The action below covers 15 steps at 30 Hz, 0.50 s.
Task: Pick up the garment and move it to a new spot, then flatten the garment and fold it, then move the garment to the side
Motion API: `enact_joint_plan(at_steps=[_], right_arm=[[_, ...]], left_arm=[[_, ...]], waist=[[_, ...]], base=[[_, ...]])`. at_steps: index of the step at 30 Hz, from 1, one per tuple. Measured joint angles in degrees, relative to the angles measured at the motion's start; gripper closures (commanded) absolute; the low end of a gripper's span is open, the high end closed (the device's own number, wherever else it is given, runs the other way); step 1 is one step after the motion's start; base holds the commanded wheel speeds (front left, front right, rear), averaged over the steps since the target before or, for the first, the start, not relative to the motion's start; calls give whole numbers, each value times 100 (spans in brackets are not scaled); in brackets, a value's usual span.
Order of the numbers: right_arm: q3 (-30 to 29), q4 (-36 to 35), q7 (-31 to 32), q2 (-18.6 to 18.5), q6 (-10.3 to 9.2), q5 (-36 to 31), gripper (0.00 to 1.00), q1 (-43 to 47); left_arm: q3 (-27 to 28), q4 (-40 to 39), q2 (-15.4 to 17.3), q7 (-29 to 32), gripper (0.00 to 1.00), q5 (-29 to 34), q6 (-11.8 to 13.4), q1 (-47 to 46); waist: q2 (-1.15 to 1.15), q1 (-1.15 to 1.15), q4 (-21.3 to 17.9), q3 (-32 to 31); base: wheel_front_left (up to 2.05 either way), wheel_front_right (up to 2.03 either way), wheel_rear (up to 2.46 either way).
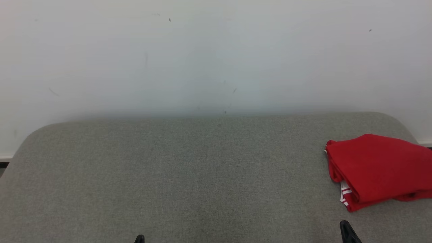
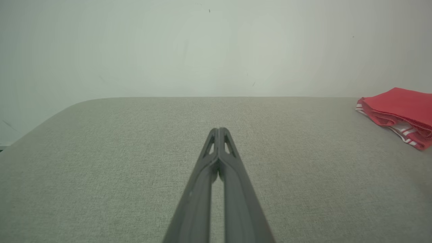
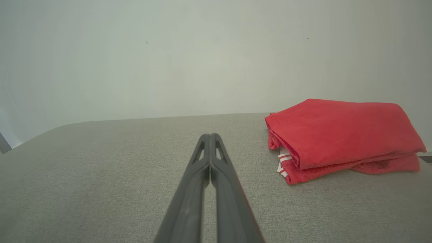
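A red garment (image 1: 379, 167) with white stripes at one edge lies folded at the right end of the grey fabric surface (image 1: 189, 175). The left wrist view has the garment (image 2: 400, 113) at far right; the right wrist view has it (image 3: 341, 135) close by, ahead and to the right. My left gripper (image 2: 219, 130) is shut with its fingertips pressed together and nothing held; its tip (image 1: 139, 239) pokes in at the head view's bottom edge. My right gripper (image 3: 210, 135) is shut and holds nothing, its tip (image 1: 347, 231) just short of the garment.
A pale wall (image 1: 216, 57) rises directly behind the surface. The surface has rounded far corners, and its right edge runs close to the garment. A strip of dark floor (image 1: 4, 164) shows at the far left.
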Motion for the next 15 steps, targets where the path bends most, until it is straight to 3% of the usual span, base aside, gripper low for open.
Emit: enact_joint_plan(at_steps=[15], right_arm=[[-156, 303, 397, 4, 0, 1541, 100, -355]], left_arm=[[67, 219, 27, 210, 100, -1605, -97, -268]], waist=[[0, 1, 0, 87]], base=[[0, 0, 0]])
